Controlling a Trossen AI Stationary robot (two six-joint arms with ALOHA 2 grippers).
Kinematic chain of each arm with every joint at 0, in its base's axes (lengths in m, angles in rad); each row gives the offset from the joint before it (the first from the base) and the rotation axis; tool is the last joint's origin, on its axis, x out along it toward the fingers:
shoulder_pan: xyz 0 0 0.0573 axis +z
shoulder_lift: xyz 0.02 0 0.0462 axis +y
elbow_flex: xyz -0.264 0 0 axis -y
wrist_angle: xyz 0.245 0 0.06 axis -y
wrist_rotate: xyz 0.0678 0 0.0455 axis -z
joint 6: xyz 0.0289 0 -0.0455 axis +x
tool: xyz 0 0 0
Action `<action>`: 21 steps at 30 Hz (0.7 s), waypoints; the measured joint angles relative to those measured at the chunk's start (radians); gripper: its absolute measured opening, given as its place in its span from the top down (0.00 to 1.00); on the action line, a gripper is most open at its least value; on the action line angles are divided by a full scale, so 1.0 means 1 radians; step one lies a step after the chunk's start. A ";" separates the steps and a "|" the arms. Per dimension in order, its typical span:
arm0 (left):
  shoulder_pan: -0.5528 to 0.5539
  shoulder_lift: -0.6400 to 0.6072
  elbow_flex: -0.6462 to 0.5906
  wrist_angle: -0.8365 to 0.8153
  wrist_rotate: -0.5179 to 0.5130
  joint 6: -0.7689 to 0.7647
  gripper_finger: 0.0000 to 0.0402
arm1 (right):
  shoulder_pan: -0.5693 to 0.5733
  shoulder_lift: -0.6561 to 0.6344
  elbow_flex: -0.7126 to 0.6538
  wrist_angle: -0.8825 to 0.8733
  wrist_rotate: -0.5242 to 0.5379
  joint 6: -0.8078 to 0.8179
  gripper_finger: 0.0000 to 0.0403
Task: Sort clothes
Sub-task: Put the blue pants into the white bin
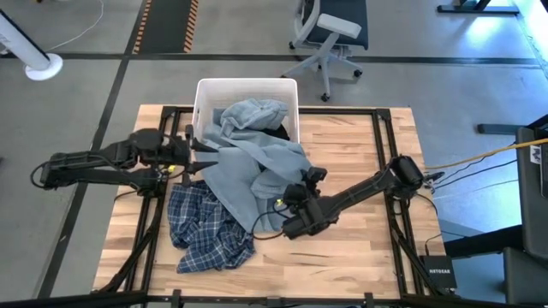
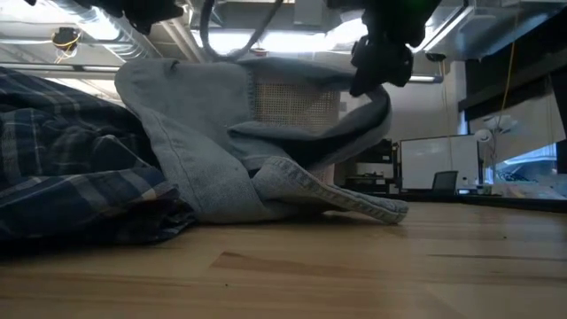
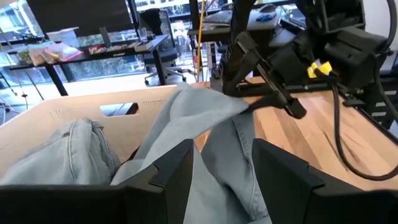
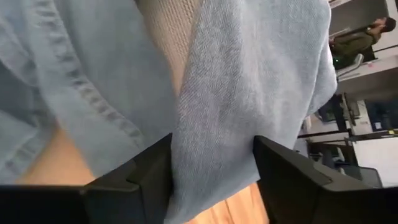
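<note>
**The grey-blue piece runs from the bin to the right gripper**

The grey-blue piece (image 1: pixel 257 158) is long. One end sits bunched up in the white bin (image 1: pixel 205 90) at the far side of the bench (image 1: pixel 360 248). From there it spills over the bin's near wall and lies across the wood, slanting toward the right arm. So its long way goes from the bin down to the right gripper (image 1: pixel 287 204).

The right gripper is at the near end of this cloth. In the right wrist view a fold of the grey-blue cloth sits right between its two fingers (image 4: pixel 134 180). The fingers are still closing on the fold, so the gripper is not pinching the cloth yet.

The left gripper (image 1: pixel 199 144) is just beside the bin, at the other end of the same cloth. Its fingers (image 3: pixel 168 168) stand apart, and the cloth lies in front of them, not held.

The plaid shirt (image 1: pixel 205 227) lies flat on the bench, partly under the grey-blue piece, on the left arm's side.

The right arm is the one that is closing on the cloth. I think the next pull should follow the cloth's long way, so the far end slides out of the bin.
</note>
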 joint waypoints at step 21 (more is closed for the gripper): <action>0.000 -0.004 0.000 0.048 -0.001 -0.073 0.60 | -0.057 0.000 0.436 -0.016 0.200 -0.492 0.96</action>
